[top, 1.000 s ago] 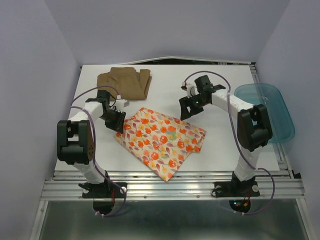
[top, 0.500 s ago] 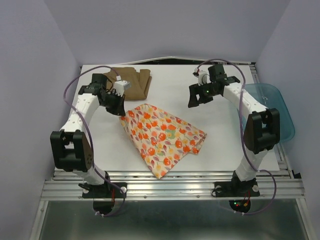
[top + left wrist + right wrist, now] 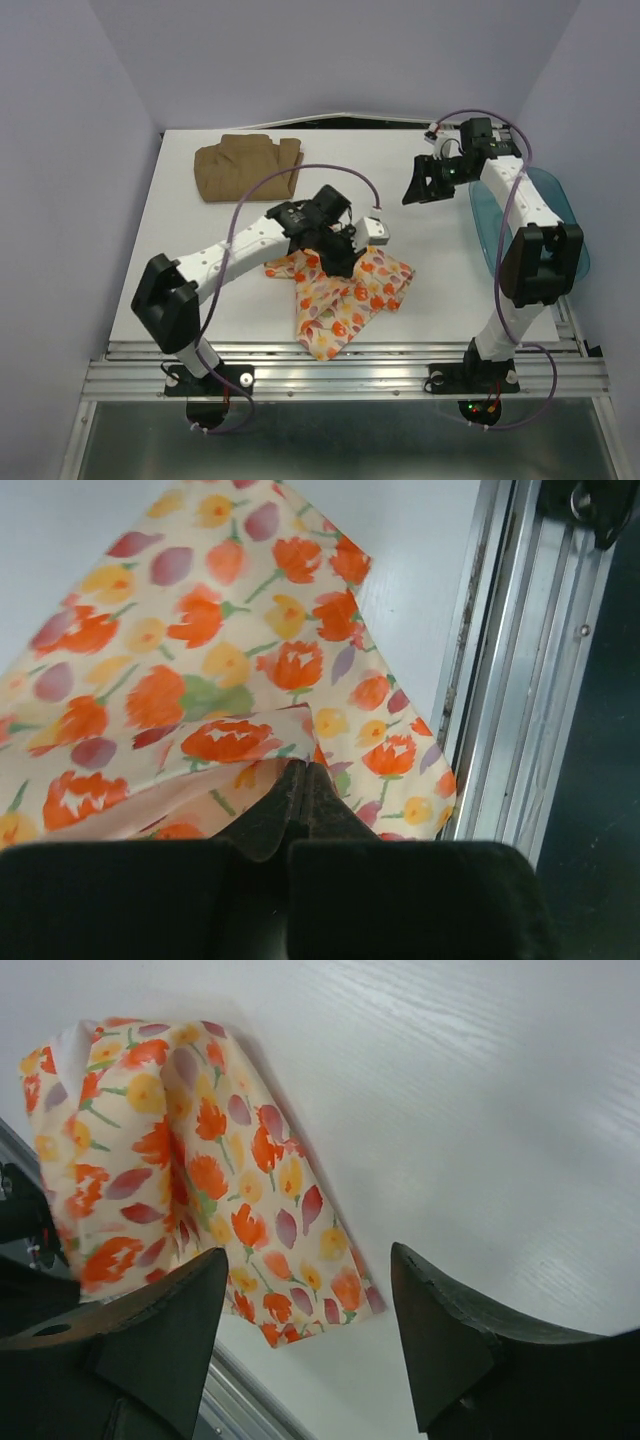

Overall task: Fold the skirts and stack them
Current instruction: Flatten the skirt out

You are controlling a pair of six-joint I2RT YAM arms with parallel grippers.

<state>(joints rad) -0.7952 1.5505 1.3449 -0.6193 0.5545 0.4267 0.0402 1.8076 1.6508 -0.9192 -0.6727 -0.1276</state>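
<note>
the top camera hangs high behind both arm bases, looking down over the whole table (image 3: 450, 270). the left wrist camera looks along the left gripper (image 3: 298, 780), close against the floral-print skirt (image 3: 200, 680) at its tips. the right wrist camera looks past the right gripper (image 3: 308, 1260) from farther off. that skirt shows in all three views.

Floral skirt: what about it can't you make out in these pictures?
Top view: the left arm covers the floral skirt's far edge, so the fold there is hidden.
Left wrist view: the left gripper is shut on a cloth edge; how many layers it pinches cannot be told, and its body hides the cloth below.
Right wrist view: the open right gripper's finger covers the skirt's lower left corner.
</note>
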